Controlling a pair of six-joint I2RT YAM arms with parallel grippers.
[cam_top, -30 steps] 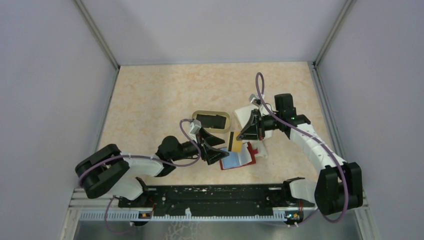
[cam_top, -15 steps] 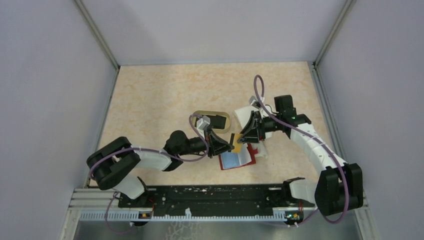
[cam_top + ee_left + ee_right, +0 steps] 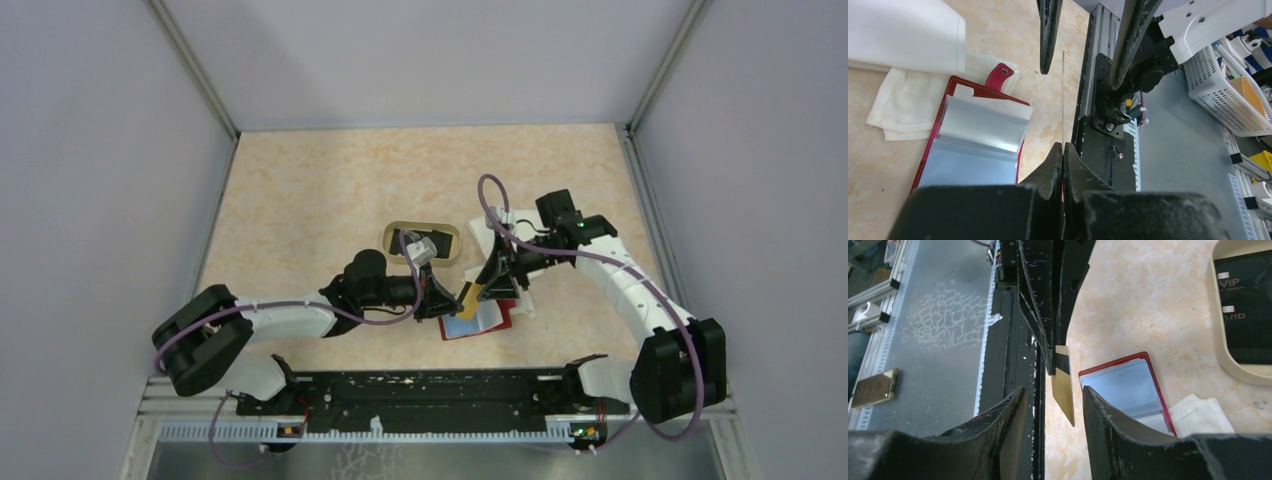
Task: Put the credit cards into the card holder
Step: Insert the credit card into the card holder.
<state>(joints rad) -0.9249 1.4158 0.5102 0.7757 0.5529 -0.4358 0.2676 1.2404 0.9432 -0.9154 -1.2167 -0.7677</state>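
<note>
Well above the open card holder (image 3: 968, 150) on the surface, my left hand (image 3: 1063, 150) pinches a yellow credit card (image 3: 1064, 390) on edge, I judge to pass it back to the other hand; my right hand (image 3: 1053, 395) stands spread around it, not gripping.

Open card holder (image 3: 970, 145), gold card (image 3: 1064, 390) aloft
</note>
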